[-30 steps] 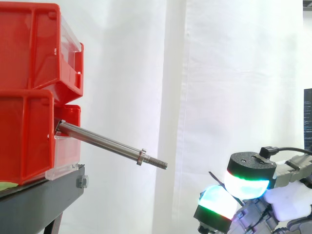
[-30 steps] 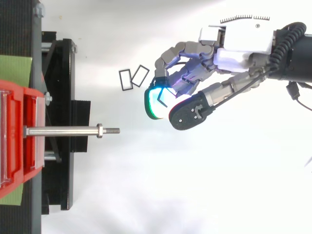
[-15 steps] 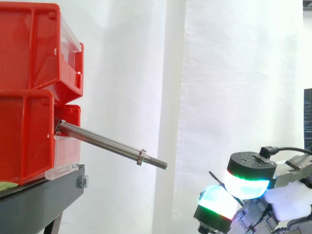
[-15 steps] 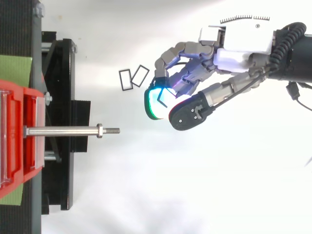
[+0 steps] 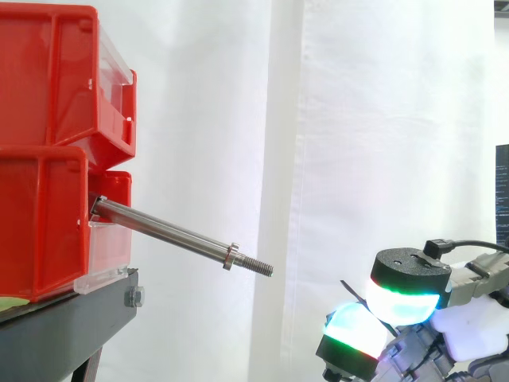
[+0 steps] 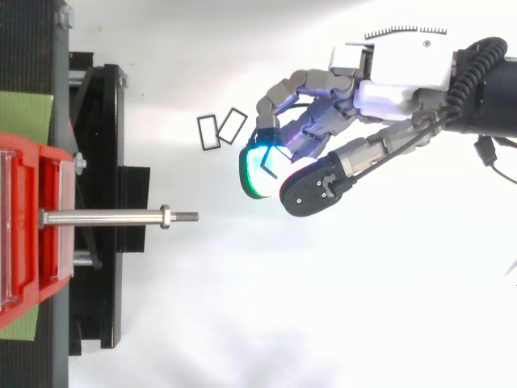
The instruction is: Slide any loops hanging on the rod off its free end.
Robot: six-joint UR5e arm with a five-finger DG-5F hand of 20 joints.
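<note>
hand (image 6: 380, 89) pinches loop (image 5: 353, 290), clear of rod (image 6: 105, 217)

Two red plastic bins (image 5: 44, 223) are stacked well to the left of the fingers (image 5: 350, 328) and higher than them. A clear plastic panel (image 5: 107, 263) is fitted at the front of the lower bin. Both are carried on a black metal stand (image 5: 71, 318), which is set about level with the fingers and well apart from them. A silver bolt (image 5: 134, 298) is fixed at its corner. From above, a flat green sheet (image 6: 24, 113) is seen beneath the bins. A white curtain (image 5: 382, 119) is hung behind the fingers, and the edge of a dark screen (image 5: 502, 195) is seen above them to the right.
</note>
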